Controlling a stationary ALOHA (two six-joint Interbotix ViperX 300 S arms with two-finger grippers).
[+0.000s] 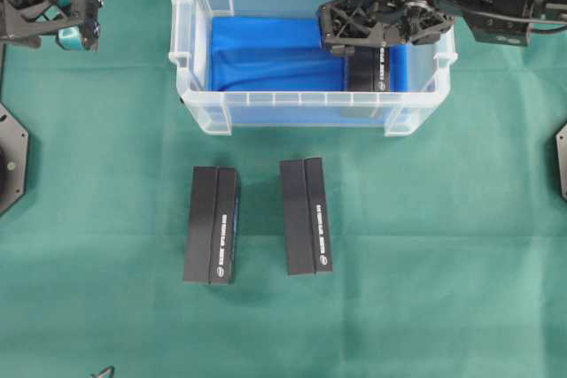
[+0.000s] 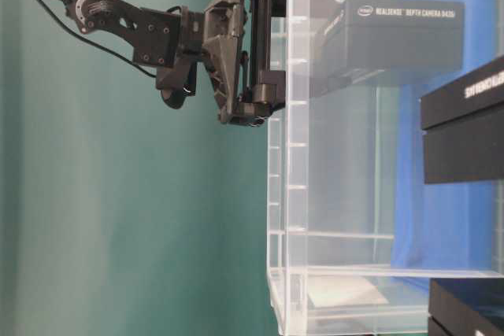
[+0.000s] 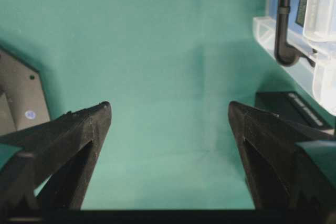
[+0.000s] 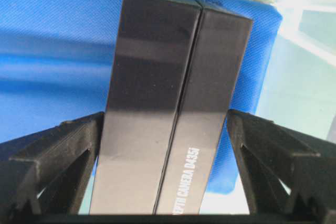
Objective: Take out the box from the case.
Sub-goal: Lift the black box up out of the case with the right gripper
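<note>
Only the right wrist view showed the long black cardboard box (image 4: pixel 168 124) close up, standing between the two black fingers (image 4: pixel 58 161) of the right gripper (image 4: pixel 165 169). The jaws were wide and sat right beside the box's sides, but I could not tell if they squeezed it. White letters ran along its shiny side.

From above, the right gripper (image 1: pixel 359 31) reached down into the big clear plastic case (image 1: pixel 199 86) with the blue lining, and the box (image 1: pixel 370 70) poked out just below it.

The left wrist view showed only green cloth between the left gripper's (image 3: pixel 169 116) wide-open, empty fingers (image 3: pixel 79 135).
</note>
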